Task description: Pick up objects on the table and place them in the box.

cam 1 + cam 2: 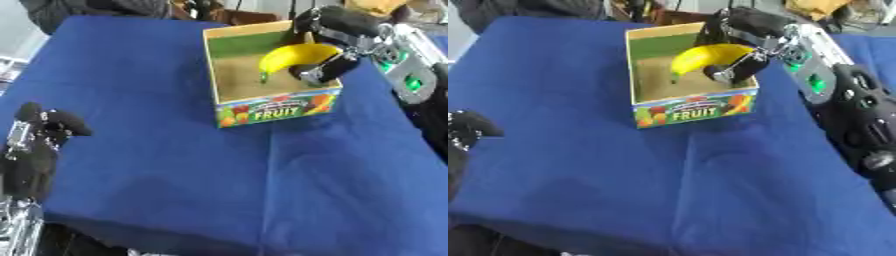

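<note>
A yellow banana (293, 57) hangs over the open cardboard box (262, 111), whose front reads FRUIT. My right hand (337, 37) comes in from the upper right and is shut on the banana, fingers above it and thumb below. The banana's green tip points down into the box, just above its brown floor. My left hand (39, 132) is held above the table near its left edge with its fingers curled and nothing in it.
A blue cloth (175, 165) covers the table. My right forearm (815, 75), with green lights on it, runs along the right side past the box. Clutter and a dark shape lie beyond the far edge.
</note>
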